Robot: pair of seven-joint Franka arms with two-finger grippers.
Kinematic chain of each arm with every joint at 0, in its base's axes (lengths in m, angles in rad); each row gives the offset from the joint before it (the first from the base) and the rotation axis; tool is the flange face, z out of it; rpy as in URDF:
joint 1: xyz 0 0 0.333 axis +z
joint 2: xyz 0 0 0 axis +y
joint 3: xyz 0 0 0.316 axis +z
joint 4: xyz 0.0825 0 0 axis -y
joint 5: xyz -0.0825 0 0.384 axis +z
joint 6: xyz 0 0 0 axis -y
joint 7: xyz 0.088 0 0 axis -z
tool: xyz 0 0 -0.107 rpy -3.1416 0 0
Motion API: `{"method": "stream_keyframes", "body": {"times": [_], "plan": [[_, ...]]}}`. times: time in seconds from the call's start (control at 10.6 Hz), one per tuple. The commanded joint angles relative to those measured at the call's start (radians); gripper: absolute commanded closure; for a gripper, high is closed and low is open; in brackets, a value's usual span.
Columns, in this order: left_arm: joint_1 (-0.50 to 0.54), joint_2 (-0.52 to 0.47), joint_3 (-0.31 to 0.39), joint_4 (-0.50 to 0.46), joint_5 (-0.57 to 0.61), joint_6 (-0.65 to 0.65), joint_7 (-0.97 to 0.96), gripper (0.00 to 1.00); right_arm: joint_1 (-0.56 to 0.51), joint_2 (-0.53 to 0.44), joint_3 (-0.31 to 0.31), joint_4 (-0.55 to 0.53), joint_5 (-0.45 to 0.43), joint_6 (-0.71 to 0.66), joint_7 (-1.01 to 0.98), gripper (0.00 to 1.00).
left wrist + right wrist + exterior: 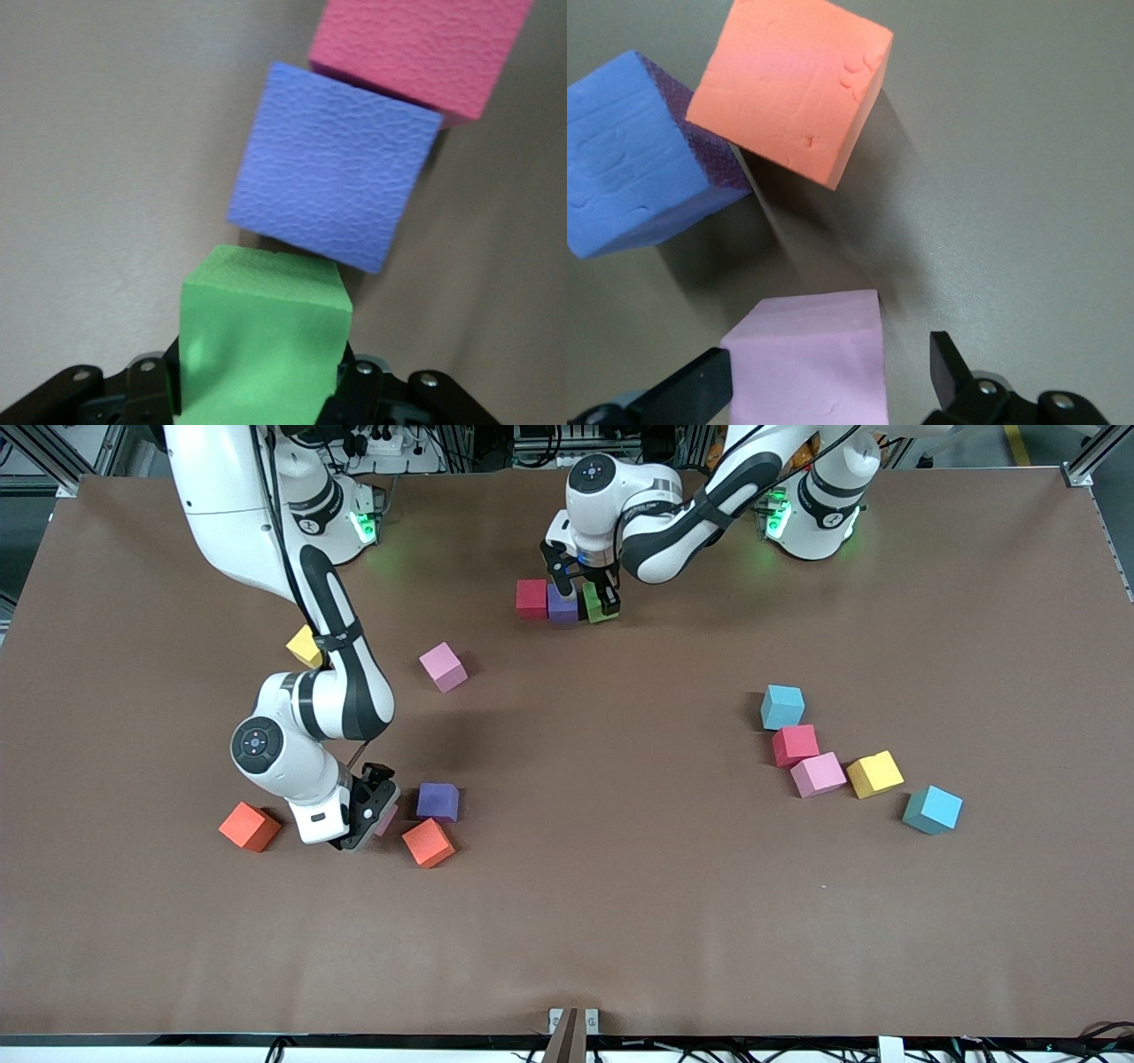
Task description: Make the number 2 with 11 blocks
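An orange block [249,826] lies at the right arm's end of the table, near the front camera. Just beside it the right gripper [370,815] is down at the table with its fingers [698,386] spread apart on either side of a pink block [808,359], not squeezing it. Farther from the camera, a yellow block [304,646] peeks out from under the right arm. Next to the gripper sit a purple block [438,801] and, nearer the camera, a second orange block [428,842]. Another pink block [442,667] lies alone farther up the table.

The start of the number 2 is near the robots' bases: a red block [532,599] touches a purple block [562,604], and the left gripper [592,595] is clamped on a green block [600,602] set just beside the purple one, a little tilted and not yet flush.

Toward the left arm's end is a loose cluster: a light blue block [782,707], a red block [795,745] nearer the camera, then a pink block [818,774], a yellow block [874,773] and a second light blue block [932,810] a little apart
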Motion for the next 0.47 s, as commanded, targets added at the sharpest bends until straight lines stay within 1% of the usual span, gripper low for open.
{"method": "stream_keyframes", "body": {"times": [0.0,0.09,0.19,0.28,0.38], "plan": [[-0.070,0.032,0.049,0.040,0.036,-0.002,0.008,0.41,-0.043,0.018,0.015,0.001,0.104,-0.029,-0.028,0.00],[-0.091,0.035,0.072,0.043,0.061,-0.002,0.008,0.41,-0.046,0.018,0.015,0.001,0.118,-0.045,-0.022,0.00],[-0.093,0.047,0.075,0.048,0.076,-0.001,0.008,0.41,-0.056,0.018,0.016,0.000,0.148,-0.056,-0.019,0.00],[-0.093,0.049,0.075,0.049,0.078,-0.001,0.009,0.41,-0.071,0.021,0.015,0.001,0.205,-0.097,-0.019,0.00],[-0.093,0.049,0.075,0.051,0.090,-0.001,0.009,0.41,-0.079,0.024,0.015,0.001,0.233,-0.121,-0.019,0.00]]}}
